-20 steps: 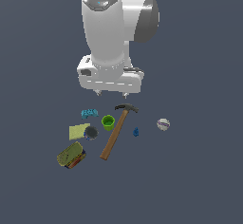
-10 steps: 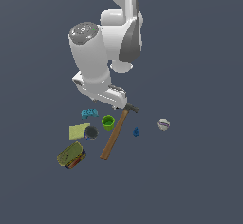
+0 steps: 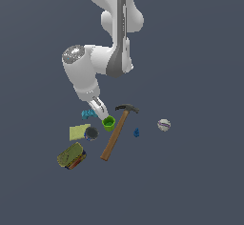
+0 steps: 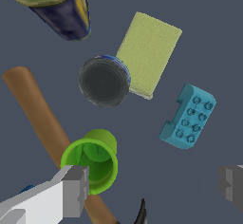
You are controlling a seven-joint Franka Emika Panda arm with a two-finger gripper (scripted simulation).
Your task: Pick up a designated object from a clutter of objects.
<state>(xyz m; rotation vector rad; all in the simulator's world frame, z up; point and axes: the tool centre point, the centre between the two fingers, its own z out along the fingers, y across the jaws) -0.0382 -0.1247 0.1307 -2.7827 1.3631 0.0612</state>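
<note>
The gripper [image 4: 152, 182] is spread wide and holds nothing, low over the clutter; the teal studded toy brick [image 4: 188, 116] lies free at about 1 o'clock from it. A good grasp probably means centring over the brick and closing across its narrow sides. The green cup [image 4: 91, 163] sits just beside one finger [image 4: 71, 190] and could be knocked; the hammer [image 4: 45, 123], dark round tin [image 4: 104, 80] and yellow-green pad [image 4: 148, 52] lie near.

Teal brick [image 4: 188, 117] w/ open floor around; green cup [image 4: 92, 162] nearby.
</note>
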